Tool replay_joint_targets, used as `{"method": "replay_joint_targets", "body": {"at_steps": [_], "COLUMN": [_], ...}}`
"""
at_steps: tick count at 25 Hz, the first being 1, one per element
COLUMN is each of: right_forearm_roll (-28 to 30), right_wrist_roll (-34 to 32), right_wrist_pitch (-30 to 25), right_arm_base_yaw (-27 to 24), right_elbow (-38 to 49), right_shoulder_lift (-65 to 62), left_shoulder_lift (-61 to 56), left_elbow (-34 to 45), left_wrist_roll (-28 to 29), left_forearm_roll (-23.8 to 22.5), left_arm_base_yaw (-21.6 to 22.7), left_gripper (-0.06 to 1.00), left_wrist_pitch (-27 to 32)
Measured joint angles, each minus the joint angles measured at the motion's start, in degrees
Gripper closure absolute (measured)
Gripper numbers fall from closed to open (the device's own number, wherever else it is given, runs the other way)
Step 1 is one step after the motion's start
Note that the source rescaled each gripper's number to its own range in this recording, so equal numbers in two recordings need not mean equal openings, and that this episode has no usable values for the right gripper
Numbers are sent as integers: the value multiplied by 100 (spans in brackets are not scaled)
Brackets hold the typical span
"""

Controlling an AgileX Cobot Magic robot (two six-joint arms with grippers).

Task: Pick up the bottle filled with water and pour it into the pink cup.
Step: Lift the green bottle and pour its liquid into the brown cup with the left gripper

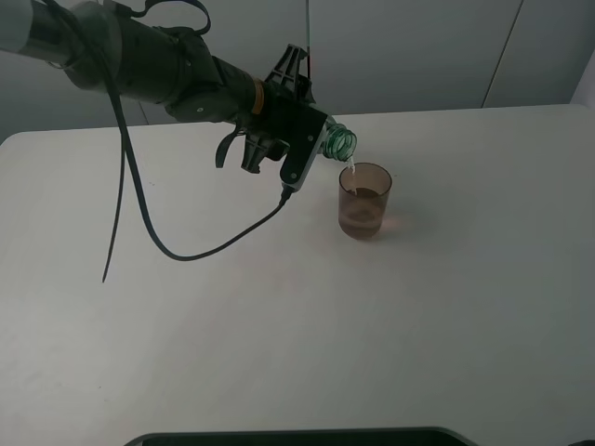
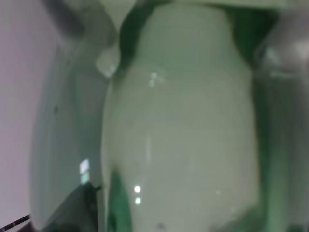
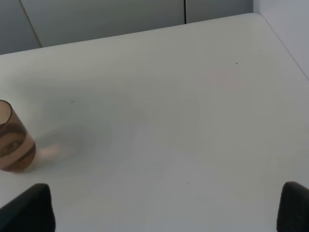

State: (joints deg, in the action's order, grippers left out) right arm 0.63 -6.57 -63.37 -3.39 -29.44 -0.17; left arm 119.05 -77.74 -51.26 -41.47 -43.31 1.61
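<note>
My left gripper [image 1: 302, 139] is shut on the green-tinted bottle [image 1: 338, 141] and holds it tipped, with its open neck just over the rim of the pink cup [image 1: 363, 200]. A thin stream of water runs into the cup, which stands upright on the white table [image 1: 279, 325] and holds some water. In the left wrist view the bottle [image 2: 178, 135] fills the picture, blurred. The right wrist view shows the cup [image 3: 13, 137] at a distance and my right gripper [image 3: 161, 212] open and empty, its fingertips [image 3: 29, 208] wide apart. The right arm is out of the exterior view.
A black cable [image 1: 186, 251] hangs from the left arm and loops low over the table, left of the cup. A dark object [image 1: 297, 437] lies along the table's front edge. A grey panelled wall [image 1: 418, 56] stands behind the table.
</note>
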Motion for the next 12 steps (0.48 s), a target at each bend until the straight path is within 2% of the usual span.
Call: {"method": "replay_joint_targets", "body": {"at_steps": [8, 12], "right_forearm_roll": [0, 0], "right_wrist_roll": [0, 0], "right_wrist_pitch": [0, 0], "right_arm_base_yaw": [0, 0], "right_elbow": [0, 0], "right_shoulder_lift": [0, 0], "left_shoulder_lift": [0, 0], "left_elbow": [0, 0], "left_wrist_roll": [10, 10], "left_forearm_roll": [11, 278], "left_arm_base_yaw": [0, 0], "left_gripper": [94, 94], "left_wrist_pitch": [-194, -259]}}
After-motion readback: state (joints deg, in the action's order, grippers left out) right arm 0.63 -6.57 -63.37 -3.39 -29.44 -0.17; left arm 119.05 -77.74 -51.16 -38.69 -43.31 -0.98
